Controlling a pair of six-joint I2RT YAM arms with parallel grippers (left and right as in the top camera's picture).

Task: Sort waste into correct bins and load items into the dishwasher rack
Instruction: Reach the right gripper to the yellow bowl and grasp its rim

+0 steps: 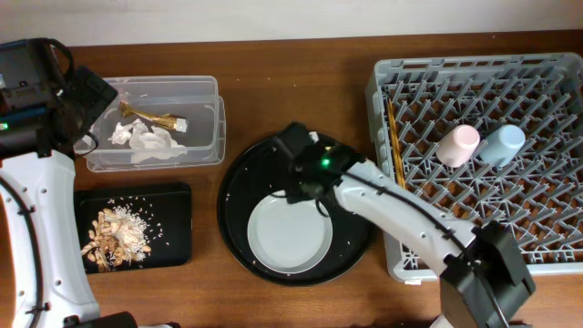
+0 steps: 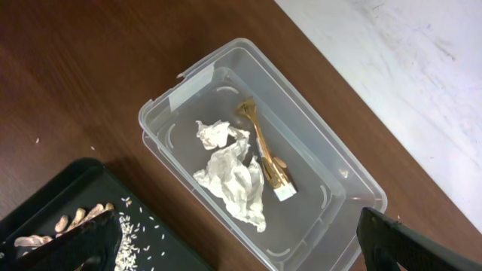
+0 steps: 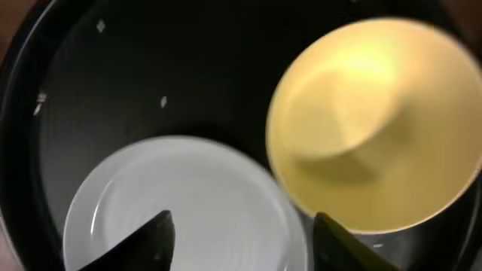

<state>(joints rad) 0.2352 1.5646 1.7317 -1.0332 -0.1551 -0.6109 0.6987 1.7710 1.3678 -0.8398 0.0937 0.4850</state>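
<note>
My right gripper (image 3: 245, 245) moves with its dark fingers about half open and holding nothing, over the round black tray (image 1: 237, 187), a glossy dish flecked with a few white grains. Inside that tray lie the smooth, pale grey-white round plate (image 1: 290, 232) and, touching its rim in the wrist view, the matte yellow bowl (image 3: 369, 120). In the overhead view, the grey lattice dishwasher rack (image 1: 378, 91) sits just right of the tray, with the wooden chopsticks (image 1: 395, 141), pink cup (image 1: 457, 144) and light-blue cup (image 1: 503, 144) on its pegs. Up and left of the tray, my left gripper (image 2: 241, 252), spread wide and also empty, hovers above the clear plastic box (image 1: 219, 128). The box holds crumpled white tissue (image 2: 237, 181) and a brown-and-gold wrapper (image 2: 265, 154), its print too small to read. Left of the tray, the flat black tray (image 1: 173, 228) carries tan food scraps (image 1: 114, 239) and rice.
</note>
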